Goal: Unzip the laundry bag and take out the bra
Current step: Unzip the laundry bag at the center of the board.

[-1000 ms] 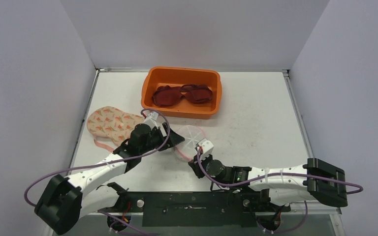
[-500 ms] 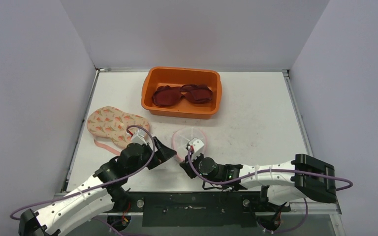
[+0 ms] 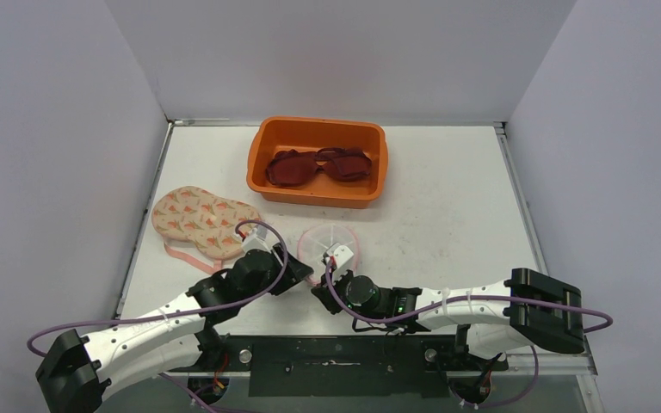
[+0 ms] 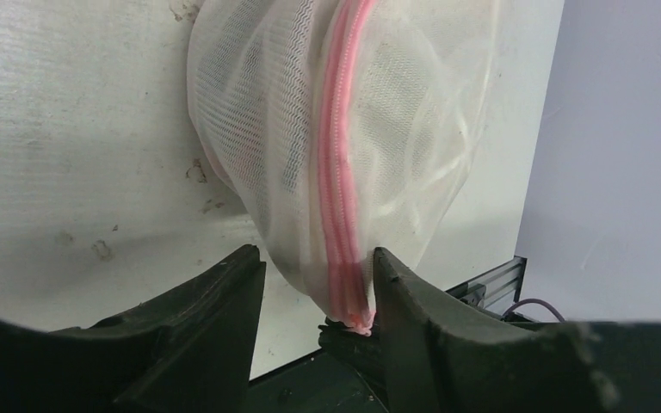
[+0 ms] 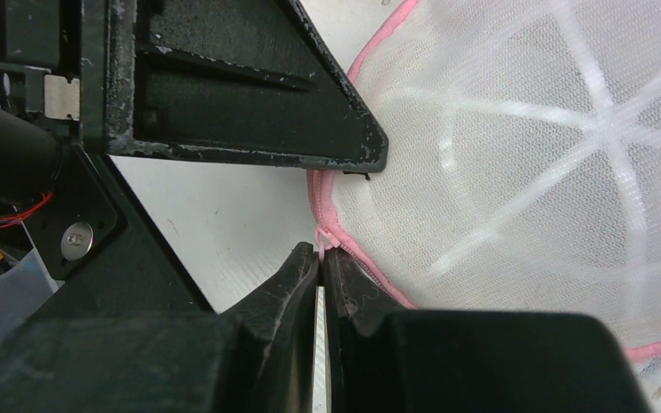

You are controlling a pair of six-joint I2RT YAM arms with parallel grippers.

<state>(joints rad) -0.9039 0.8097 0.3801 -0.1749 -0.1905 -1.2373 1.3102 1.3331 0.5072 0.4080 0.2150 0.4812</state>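
Observation:
The laundry bag [image 3: 330, 243] is a round white mesh pouch with a pink zipper [image 4: 340, 172], lying mid-table. My right gripper [image 5: 321, 254] is shut on the pink zipper pull at the bag's [image 5: 525, 172] near edge. My left gripper [image 4: 317, 258] stands open around the bag's [image 4: 258, 129] near end. Its right finger touches the zipper seam and its left finger is apart from the mesh. From above, the left gripper [image 3: 301, 274] and the right gripper [image 3: 320, 288] meet at that end. A floral bra [image 3: 200, 219] lies on the table to the left. I cannot tell what is inside the bag.
An orange bin [image 3: 262, 155] at the back holds a dark red bra [image 3: 323, 163]. The table's near edge and the black base rail [image 3: 336, 361] lie just on the near side of both grippers. White walls enclose the left, right and back.
The left arm pulled back toward the near edge, opened wide, then narrowed its jaws around the bag's near end. The right arm shifted left and nearer, still pinching the zipper pull.

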